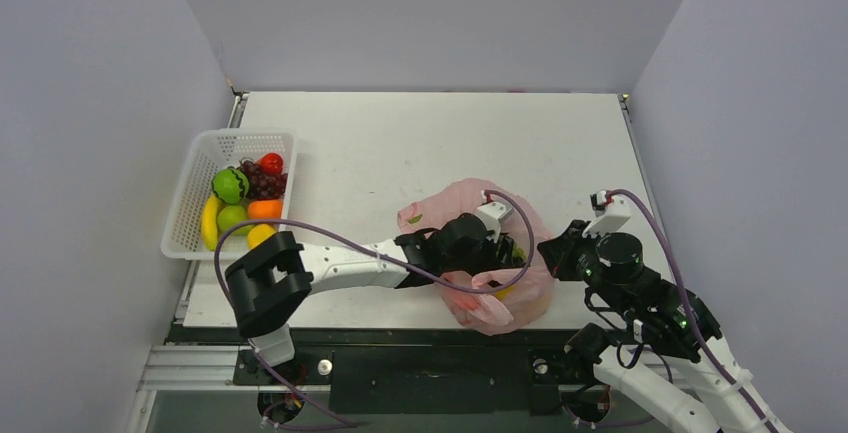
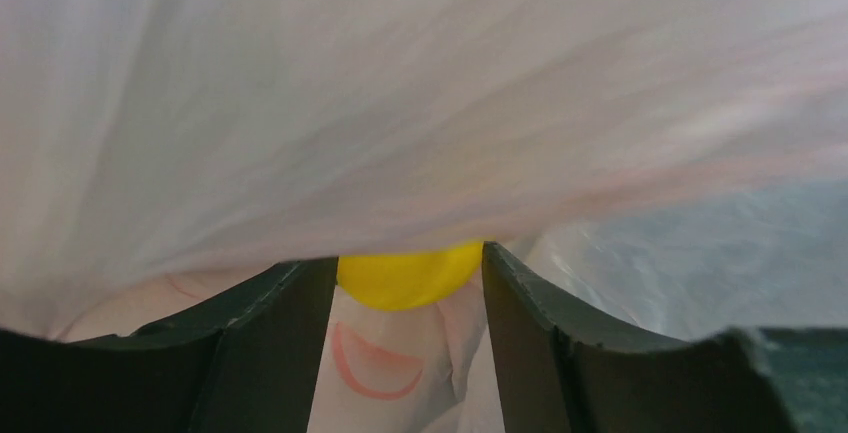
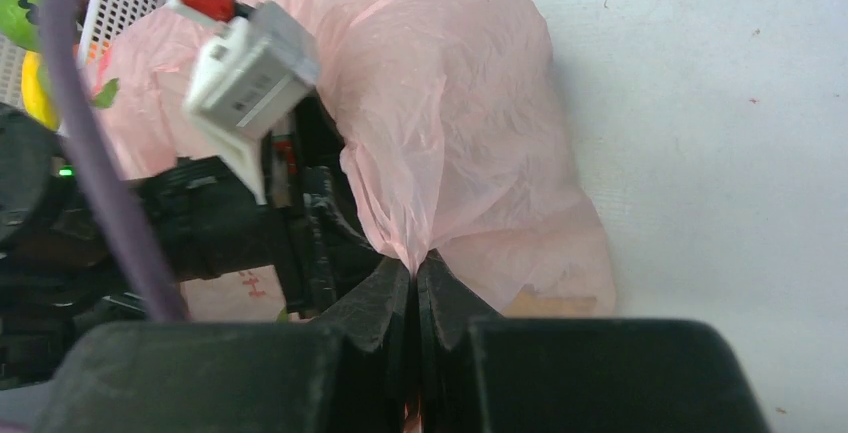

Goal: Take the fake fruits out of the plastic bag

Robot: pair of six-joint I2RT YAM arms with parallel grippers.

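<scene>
The pink plastic bag (image 1: 450, 198) lies at the table's front middle. My left gripper (image 1: 500, 255) reaches into its mouth from the left. In the left wrist view the film (image 2: 400, 103) drapes over the fingers, and the left gripper (image 2: 410, 265) is half open, with a yellow fake fruit (image 2: 405, 278) between its fingertips. My right gripper (image 1: 548, 253) is at the bag's right side. In the right wrist view the right gripper (image 3: 415, 265) is shut, pinching a gathered fold of the bag (image 3: 450, 103). A yellow patch (image 1: 504, 293) shows through the bag's front.
A white mesh basket (image 1: 185, 208) stands at the left edge. It holds a green lime (image 1: 230, 185), red fruit (image 1: 270, 163), purple grapes (image 1: 264, 185), an orange (image 1: 265, 209), a banana (image 1: 209, 223) and other fruits. Grey walls enclose the table.
</scene>
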